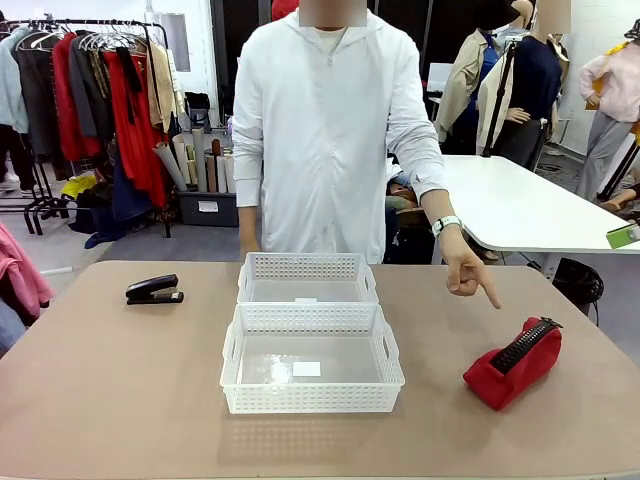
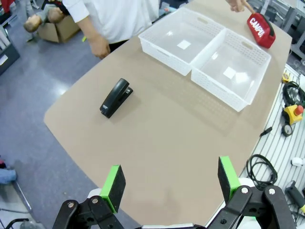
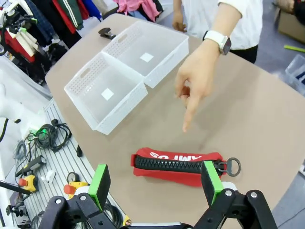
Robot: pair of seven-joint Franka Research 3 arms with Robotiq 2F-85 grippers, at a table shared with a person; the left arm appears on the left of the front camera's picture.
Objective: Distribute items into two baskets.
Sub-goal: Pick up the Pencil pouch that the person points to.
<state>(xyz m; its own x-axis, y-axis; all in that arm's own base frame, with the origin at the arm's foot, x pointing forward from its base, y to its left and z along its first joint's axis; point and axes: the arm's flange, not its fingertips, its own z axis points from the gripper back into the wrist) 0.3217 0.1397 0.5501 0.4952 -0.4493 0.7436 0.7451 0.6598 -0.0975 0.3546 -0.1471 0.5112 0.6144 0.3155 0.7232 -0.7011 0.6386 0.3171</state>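
My right tool (image 3: 155, 182) hung above the red pouch (image 3: 178, 164) with its jaws spread wide and empty. My left tool (image 2: 170, 181) was just as wide and empty, high over a bare stretch of the table (image 2: 157, 143). The pouch lay on its side near the table's right edge, well apart from the baskets, and the person's hand (image 1: 468, 270) pointed a finger down at it. The stapler (image 1: 154, 290) sat at the left, near the far basket (image 1: 308, 266). The near basket (image 1: 312, 400) touched the far one along its long side, and both were empty. I took the pouch to be the step in hand. To do it well, I reckoned I should turn my wrist so the pads closed across the pouch's narrow width, not along the zip. I would come down at mid-length, clear of the ring pull, once the finger was out of the way. I would also bite deep, since the soft body would likely squash.
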